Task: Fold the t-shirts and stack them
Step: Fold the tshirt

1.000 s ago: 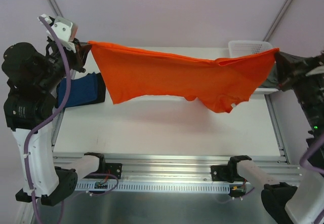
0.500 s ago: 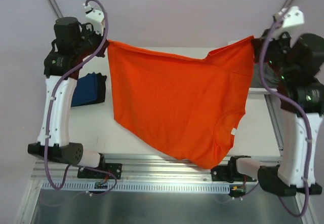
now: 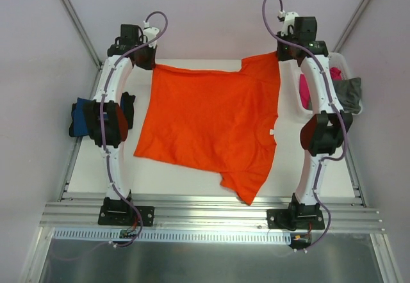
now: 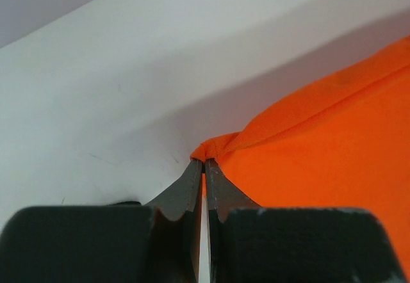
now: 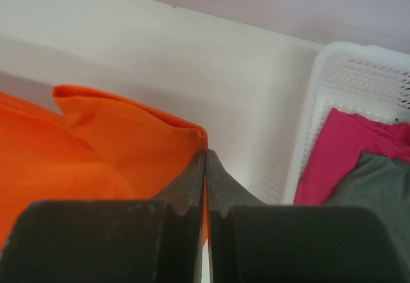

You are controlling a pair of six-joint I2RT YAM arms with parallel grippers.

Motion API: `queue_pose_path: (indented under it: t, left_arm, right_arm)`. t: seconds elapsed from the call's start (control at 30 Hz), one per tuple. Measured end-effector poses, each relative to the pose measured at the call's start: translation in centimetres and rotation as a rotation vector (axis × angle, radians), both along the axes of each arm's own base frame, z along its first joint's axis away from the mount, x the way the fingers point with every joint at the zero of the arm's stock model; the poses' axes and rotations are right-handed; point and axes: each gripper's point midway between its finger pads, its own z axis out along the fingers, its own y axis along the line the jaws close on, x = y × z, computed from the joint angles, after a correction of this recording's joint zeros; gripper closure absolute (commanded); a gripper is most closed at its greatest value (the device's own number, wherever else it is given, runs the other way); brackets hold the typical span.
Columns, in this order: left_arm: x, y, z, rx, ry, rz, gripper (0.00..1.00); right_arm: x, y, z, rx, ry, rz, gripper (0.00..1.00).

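orange t-shirt (image 3: 211,123) with one tiny white tag (image 3: 271,131), illegible

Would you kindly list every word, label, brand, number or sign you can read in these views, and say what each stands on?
No text is legible in any view.
The small white tag on the orange t-shirt: too small to read.
The white basket and the table: no markings visible.
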Motion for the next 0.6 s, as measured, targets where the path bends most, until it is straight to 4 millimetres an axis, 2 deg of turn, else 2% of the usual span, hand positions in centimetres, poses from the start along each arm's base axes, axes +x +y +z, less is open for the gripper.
queue_pose_path:
  t: [0.1, 0.23, 0.33, 0.5, 0.6]
  left_arm:
    - [1.1, 0.0, -2.9, 0.010, 0.042, -0.009, 1.00]
    - [1.5, 0.0, -4.2, 0.019, 0.059, -0.019, 1.00]
    - [1.6, 0.0, -4.1, 0.022, 0.051, -0.022, 1.00]
    - [1.9, 0.0, -3.9, 0.022, 0.039, -0.022, 1.00]
    - [1.7, 0.0, -4.6, 0.022, 0.051, -0.022, 1.00]
  right_arm:
    - [1.6, -0.1, -4.1, -0.020, 0.063, -0.005, 0.99]
    - [2.6, -0.4, -8.2, -0.048, 0.128, -0.013, 0.99]
    - [2.8, -0.4, -9.3, -0.056, 0.144, -0.014, 0.99]
    - [2.9, -0.2, -9.4, -0.057, 0.143, -0.005, 0.99]
    - [2.7, 0.1, -9.8, -0.050, 0.156, 0.006, 0.99]
